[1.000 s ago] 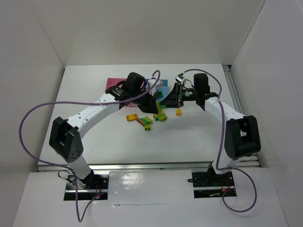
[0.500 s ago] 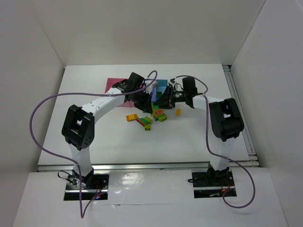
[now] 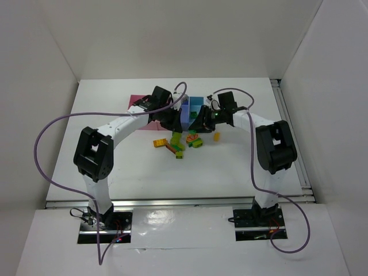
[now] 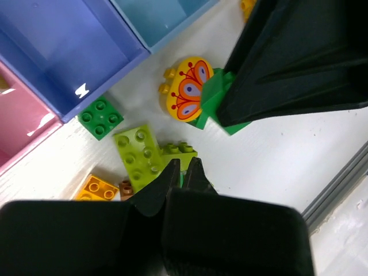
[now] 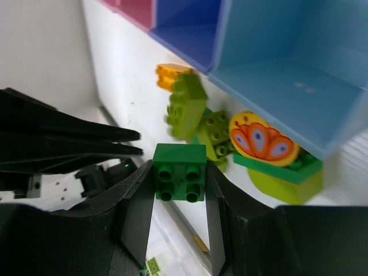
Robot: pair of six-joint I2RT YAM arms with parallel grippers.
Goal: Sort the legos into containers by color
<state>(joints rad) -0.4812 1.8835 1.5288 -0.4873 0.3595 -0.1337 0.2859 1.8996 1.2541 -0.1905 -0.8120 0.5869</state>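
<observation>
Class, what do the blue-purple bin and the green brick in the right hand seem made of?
The blue-purple bin: likely smooth glossy plastic; white glare on its floor. The green brick: probably hard moulded plastic; slight sheen, crisp studs.

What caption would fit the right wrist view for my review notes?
Right claw holding a green four-stud brick, light blue bin and butterfly piece ahead.

No text, number or brand can be read; the round yellow brick (image 4: 185, 89) bears only a butterfly picture.

White arms (image 3: 121, 125), black joints (image 3: 92, 154), purple cables (image 3: 35, 146)
</observation>
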